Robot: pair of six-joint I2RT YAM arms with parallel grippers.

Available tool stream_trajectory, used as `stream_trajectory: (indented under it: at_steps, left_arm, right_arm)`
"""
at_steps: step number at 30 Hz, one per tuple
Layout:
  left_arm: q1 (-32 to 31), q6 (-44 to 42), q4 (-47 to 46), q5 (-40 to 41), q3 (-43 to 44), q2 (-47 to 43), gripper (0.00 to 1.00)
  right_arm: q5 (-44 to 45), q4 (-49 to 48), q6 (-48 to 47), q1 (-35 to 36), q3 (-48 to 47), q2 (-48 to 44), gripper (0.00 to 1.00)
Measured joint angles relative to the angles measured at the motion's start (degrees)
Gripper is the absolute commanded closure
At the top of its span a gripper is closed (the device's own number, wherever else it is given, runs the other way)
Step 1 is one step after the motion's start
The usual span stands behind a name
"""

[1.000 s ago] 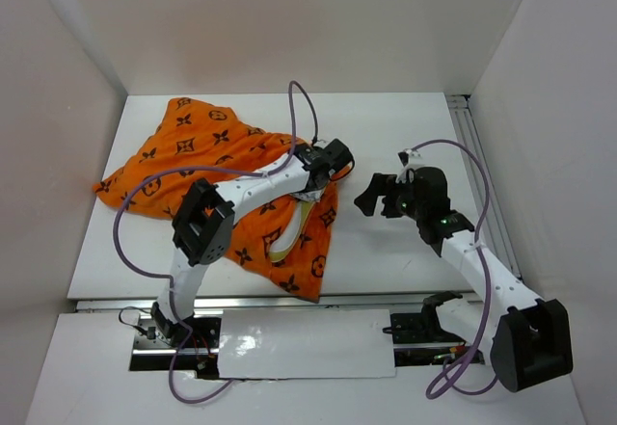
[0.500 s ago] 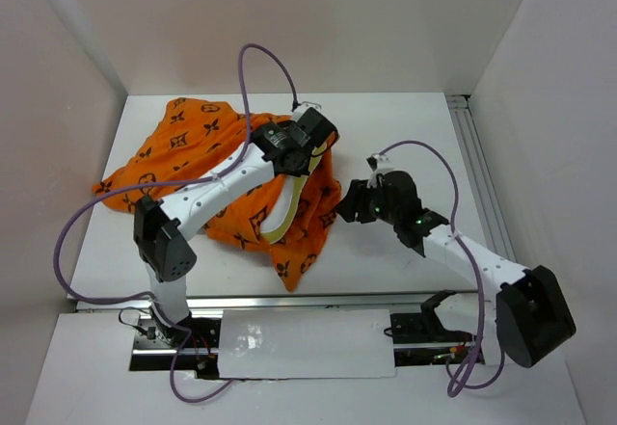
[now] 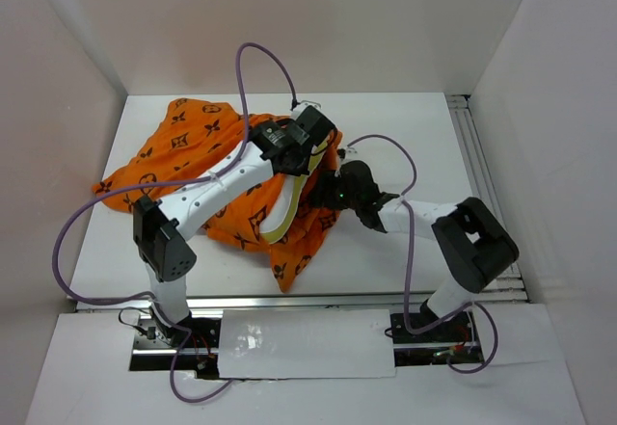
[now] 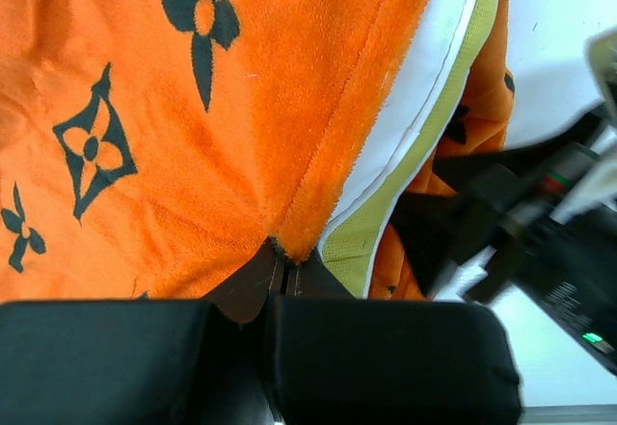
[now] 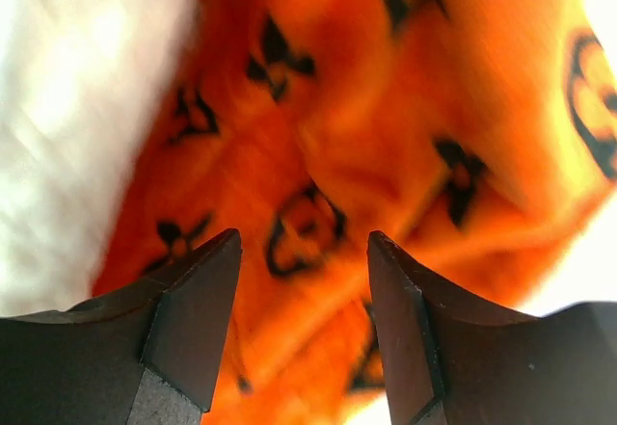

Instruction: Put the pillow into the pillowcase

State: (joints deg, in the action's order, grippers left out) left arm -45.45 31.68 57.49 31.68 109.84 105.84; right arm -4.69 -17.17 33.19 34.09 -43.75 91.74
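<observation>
The orange pillowcase [image 3: 198, 160] with dark brown motifs lies crumpled on the left and middle of the table. The white pillow [image 3: 285, 211] shows only as a strip with a pale yellow seam at the case's opening. My left gripper [image 3: 310, 146] is shut on the pillowcase's upper hem [image 4: 299, 237] and holds it up; the pillow's white face and yellow seam [image 4: 424, 107] show just right of it. My right gripper [image 3: 337, 189] is open, right against the pillowcase's right side; orange fabric [image 5: 308, 203] fills the gap between its fingertips [image 5: 220, 271].
White walls enclose the table on the left, back and right. A metal rail [image 3: 477, 170] runs along the table's right edge. Purple cables loop above both arms. The right arm lies low across the table's right half.
My right gripper has moved left from the open table to the pillowcase's right edge. My left gripper lifted the hem earlier and has held still in the last half second.
</observation>
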Motion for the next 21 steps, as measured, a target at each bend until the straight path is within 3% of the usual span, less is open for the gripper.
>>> stream_trajectory:
  at_steps: [16, 18, 19, 20, 21]
  left_arm:
    - [0.55, -0.04, 0.13, -1.51, -0.39, -3.93, 1.0]
    - [0.55, -0.02, 0.13, -1.77, -0.5, -4.83, 1.0]
    - [0.55, -0.07, 0.13, -1.88, -0.59, -5.22, 1.0]
    - [0.55, -0.07, 0.11, -1.97, -0.72, -5.6, 1.0]
    - [0.55, -0.07, 0.13, -1.99, -0.85, -5.88, 1.0]
  right_arm:
    - [9.14, -13.03, 3.04, 2.67, -7.63, 15.28, 0.37]
    - [9.7, -15.32, 2.99, 2.69, -7.93, 16.11, 0.43]
    - [9.7, -16.7, 2.97, 2.71, -8.04, 16.46, 0.51]
    - [9.6, -17.99, 2.89, 2.71, -8.24, 16.83, 0.6]
    - [9.42, -19.06, 2.82, 2.78, -8.41, 17.18, 0.8]
